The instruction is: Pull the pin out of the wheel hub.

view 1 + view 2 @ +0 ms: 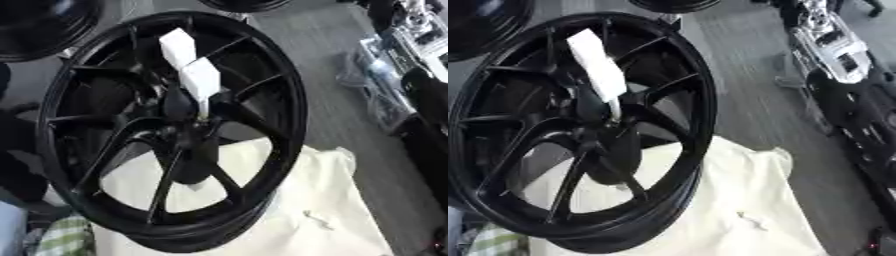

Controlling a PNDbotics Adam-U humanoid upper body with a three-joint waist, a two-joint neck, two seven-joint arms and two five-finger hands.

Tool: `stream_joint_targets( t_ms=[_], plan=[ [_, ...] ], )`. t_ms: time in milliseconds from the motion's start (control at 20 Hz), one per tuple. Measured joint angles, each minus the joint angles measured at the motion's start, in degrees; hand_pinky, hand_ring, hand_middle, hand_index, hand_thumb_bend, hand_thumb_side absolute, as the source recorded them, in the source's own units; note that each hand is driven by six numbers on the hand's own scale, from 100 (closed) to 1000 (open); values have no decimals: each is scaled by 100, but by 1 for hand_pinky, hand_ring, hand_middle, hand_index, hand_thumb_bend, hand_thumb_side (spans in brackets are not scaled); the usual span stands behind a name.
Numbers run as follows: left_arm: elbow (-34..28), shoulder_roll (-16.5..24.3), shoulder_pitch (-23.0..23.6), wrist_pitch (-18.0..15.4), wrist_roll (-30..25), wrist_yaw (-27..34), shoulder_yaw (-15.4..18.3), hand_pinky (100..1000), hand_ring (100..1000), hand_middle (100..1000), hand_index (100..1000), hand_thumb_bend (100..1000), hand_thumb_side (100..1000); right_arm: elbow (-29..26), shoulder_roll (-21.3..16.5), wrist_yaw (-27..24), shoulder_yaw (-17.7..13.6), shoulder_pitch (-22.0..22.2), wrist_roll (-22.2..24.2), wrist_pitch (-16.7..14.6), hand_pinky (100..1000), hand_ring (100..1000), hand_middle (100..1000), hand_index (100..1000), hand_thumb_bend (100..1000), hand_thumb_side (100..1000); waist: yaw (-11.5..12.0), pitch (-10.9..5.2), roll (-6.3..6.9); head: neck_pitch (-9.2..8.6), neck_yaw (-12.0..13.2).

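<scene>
Filling most of the frame, a black spoked wheel [171,130] lies flat, face up, resting on a cream cloth [324,210] that spreads from the centre toward the lower right. At the middle of the wheel sits the hub [179,107], and a white pin [203,82] rises from it toward the upper left; in the left eye view it shows as two white blocks, one above the other, while in the right eye view it reads as one long slanted white piece with a thin lower end touching the hub. Through the gaps between the lower spokes the cloth shows pale. Beyond the cloth the surface is a grey streaked floor [328,65] running up the right of centre. Parts of other dark wheels [44,27] sit at the upper left corner and along the top edge. At the right side of the right eye view there is a black and silver machine part [837,55]; whether it is the robot's arm cannot be told. A green and white checked cloth [66,240] peeks in at the lower left corner. Neither of the robot's hands shows in either view, so the state of their fingers cannot be told.
</scene>
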Motion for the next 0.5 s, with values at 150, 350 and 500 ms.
stream_joint_targets(
  t_ms=[150, 350, 500],
  plan=[
    [-121, -339, -284, -463, 769, 653, -160, 778, 715, 770, 809, 100, 826, -41, 30, 4, 0, -40, -4, -6, 731, 638, 677, 771, 461, 437, -30, 0, -10, 0, 68],
    [-145, -871, -569, -889, 1357, 1128, -339, 768, 704, 755, 801, 134, 821, -68, 89, 9, 0, -76, -5, -7, 731, 638, 677, 770, 469, 432, -79, 0, -40, 0, 150],
    [-123, -1268, -716, -1008, 1556, 1261, -415, 768, 707, 759, 795, 146, 819, -85, 124, 10, 0, -83, -6, -8, 731, 638, 677, 770, 475, 428, -95, 0, -37, 0, 219]
  ],
)
